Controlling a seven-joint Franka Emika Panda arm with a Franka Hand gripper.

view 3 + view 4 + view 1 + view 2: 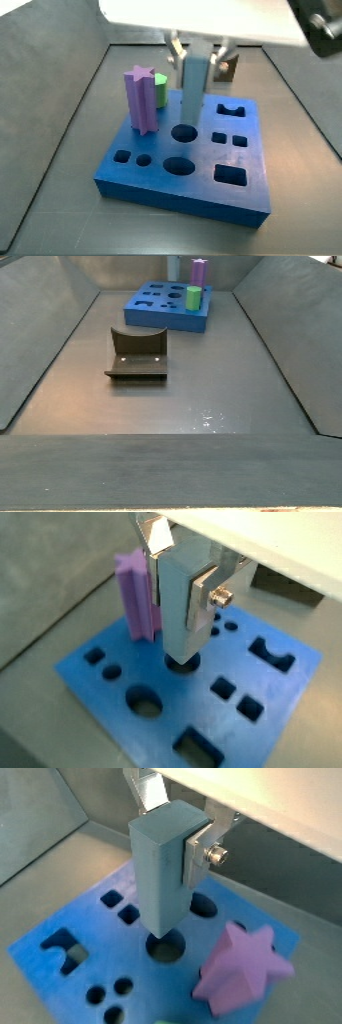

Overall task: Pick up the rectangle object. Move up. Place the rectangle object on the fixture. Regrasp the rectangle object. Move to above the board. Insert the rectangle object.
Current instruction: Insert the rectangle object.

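The gripper (187,587) hangs above the board (140,672), its fingers (203,592) clenched on the upright rectangle object (178,607); the bar's lower end hovers above a round hole (166,948) near the board's middle, just beside the purple star post (140,98); the fixture (138,354) stands well apart from the board.

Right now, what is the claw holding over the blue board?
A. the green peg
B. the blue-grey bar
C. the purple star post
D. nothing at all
B. In both wrist views the claw grips the blue-grey bar upright over the blue board, while the purple star post and the green peg stand in the board on their own.
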